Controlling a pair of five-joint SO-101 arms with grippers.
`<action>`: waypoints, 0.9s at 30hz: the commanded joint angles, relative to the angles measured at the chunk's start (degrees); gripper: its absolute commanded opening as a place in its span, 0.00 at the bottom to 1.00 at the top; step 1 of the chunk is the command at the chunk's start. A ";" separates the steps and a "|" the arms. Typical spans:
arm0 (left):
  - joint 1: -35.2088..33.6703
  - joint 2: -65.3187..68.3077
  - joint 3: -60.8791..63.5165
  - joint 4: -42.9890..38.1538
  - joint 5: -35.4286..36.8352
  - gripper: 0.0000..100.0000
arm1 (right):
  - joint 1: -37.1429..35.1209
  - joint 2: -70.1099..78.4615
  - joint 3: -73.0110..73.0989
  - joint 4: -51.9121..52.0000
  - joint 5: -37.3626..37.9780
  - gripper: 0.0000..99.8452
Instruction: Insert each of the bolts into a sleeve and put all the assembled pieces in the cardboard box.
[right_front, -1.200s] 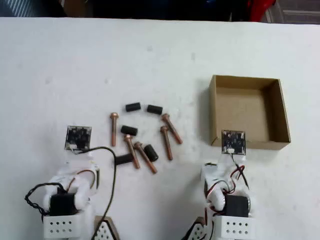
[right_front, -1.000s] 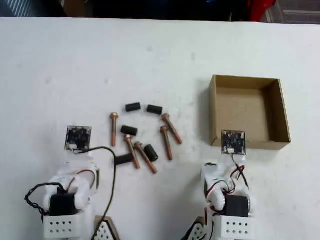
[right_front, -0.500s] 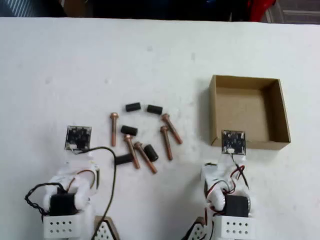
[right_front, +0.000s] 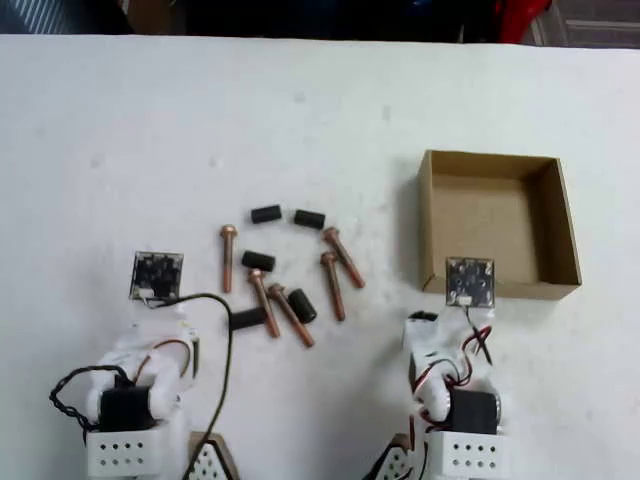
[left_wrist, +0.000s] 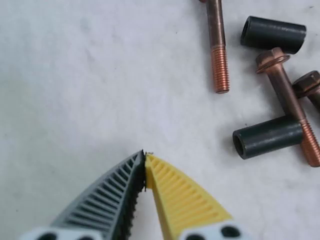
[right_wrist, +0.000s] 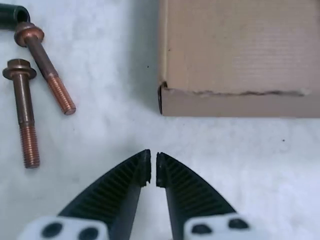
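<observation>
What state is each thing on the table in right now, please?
Bolts: five, lying loose, none in a sleeve.
Sleeves: five, lying loose, empty.
Box: open, empty.
Left gripper: shut, empty.
Right gripper: nearly shut, empty.

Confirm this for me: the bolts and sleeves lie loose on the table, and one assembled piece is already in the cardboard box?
Not quite. In the high view the cardboard box holds nothing. The bolts and sleeves do lie loose on the table, none assembled.
</observation>
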 joint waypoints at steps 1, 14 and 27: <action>0.84 -0.31 -0.18 0.26 0.70 0.02 | -0.40 -0.57 0.53 -3.65 -0.18 0.02; 0.75 -0.31 -0.18 0.26 0.79 0.02 | -5.05 -0.66 0.53 -5.14 20.92 0.02; 0.57 -0.31 -0.18 0.26 0.53 0.02 | -6.29 -0.57 0.53 6.46 20.75 0.02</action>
